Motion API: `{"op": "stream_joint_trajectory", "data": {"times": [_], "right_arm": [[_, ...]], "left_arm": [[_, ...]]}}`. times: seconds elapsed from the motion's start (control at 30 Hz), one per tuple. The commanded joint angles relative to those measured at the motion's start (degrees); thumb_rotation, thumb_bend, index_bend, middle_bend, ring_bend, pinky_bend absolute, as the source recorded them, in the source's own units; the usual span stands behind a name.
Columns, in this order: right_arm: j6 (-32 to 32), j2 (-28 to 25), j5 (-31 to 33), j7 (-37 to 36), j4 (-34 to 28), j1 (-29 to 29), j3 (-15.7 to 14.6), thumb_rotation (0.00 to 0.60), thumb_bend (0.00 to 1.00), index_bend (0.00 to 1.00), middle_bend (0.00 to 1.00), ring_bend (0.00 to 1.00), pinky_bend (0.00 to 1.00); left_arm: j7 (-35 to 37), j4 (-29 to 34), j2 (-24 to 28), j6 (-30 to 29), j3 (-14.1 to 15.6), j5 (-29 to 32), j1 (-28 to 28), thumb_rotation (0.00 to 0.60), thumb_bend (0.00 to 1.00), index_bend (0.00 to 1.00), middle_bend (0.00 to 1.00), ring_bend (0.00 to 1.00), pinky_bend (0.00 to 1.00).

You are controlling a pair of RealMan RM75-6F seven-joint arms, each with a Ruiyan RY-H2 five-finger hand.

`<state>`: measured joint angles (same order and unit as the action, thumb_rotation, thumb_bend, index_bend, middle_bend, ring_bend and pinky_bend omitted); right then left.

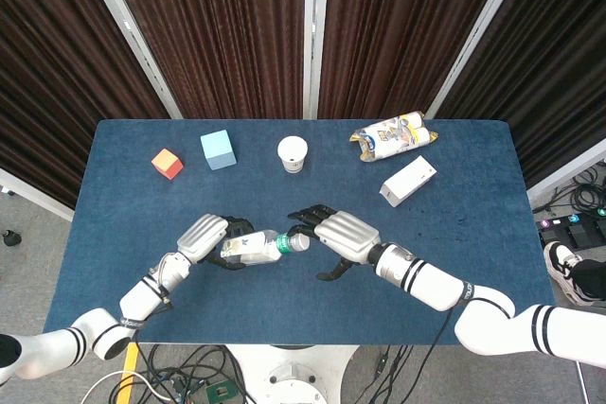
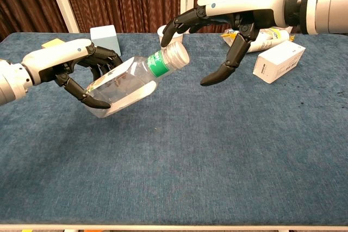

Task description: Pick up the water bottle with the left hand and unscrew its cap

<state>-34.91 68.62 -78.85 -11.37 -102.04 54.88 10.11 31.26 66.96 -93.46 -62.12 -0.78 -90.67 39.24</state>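
Observation:
My left hand (image 2: pixel 70 66) (image 1: pixel 206 237) grips a clear water bottle (image 2: pixel 128 82) (image 1: pixel 251 249) by its body and holds it above the table, tilted, neck pointing up and to the right. The bottle has a green label and a white cap (image 2: pixel 177 54) (image 1: pixel 299 242). My right hand (image 2: pixel 228 20) (image 1: pixel 336 234) hovers open right at the cap, fingers (image 2: pixel 176 25) arched over it and the thumb (image 2: pixel 217 71) hanging apart below to the right. I cannot tell whether the fingertips touch the cap.
At the table's back stand a white paper cup (image 1: pixel 293 153), a light blue cube (image 1: pixel 218 149) and an orange cube (image 1: pixel 167 164). A white carton (image 1: pixel 408 181) and a snack bag (image 1: pixel 391 135) lie at the back right.

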Motion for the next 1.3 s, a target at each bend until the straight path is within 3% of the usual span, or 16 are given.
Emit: {"op": "stream_joint_trajectory", "data": {"times": [0.03, 0.47, 1.3], "right_arm": [[-0.3, 0.0, -0.4, 0.0, -0.3, 0.0, -0.1, 0.59, 0.11, 0.21, 0.04, 0.0, 0.0], [-2.2, 0.4, 3.8, 2.8, 1.7, -0.4, 0.1, 0.589, 0.11, 0.21, 0.04, 0.0, 0.0], [-1.6, -0.2, 2.3, 2.7, -0.2, -0.3, -0.9, 0.59, 0.12, 0.21, 0.05, 0.0, 0.0]], "left_arm": [[0.0, -0.1, 0.0, 0.1, 0.0, 0.1, 0.0, 0.6, 0.35, 0.57, 0.55, 0.45, 0.5], [-1.2, 1.1, 1.0, -2.1, 0.2, -1.0, -0.4, 0.6, 0.35, 0.57, 0.55, 0.45, 0.5], [-0.3, -0.2, 0.1, 0.7, 0.3, 0.4, 0.3, 0.6, 0.35, 0.57, 0.55, 0.45, 0.5]]}}
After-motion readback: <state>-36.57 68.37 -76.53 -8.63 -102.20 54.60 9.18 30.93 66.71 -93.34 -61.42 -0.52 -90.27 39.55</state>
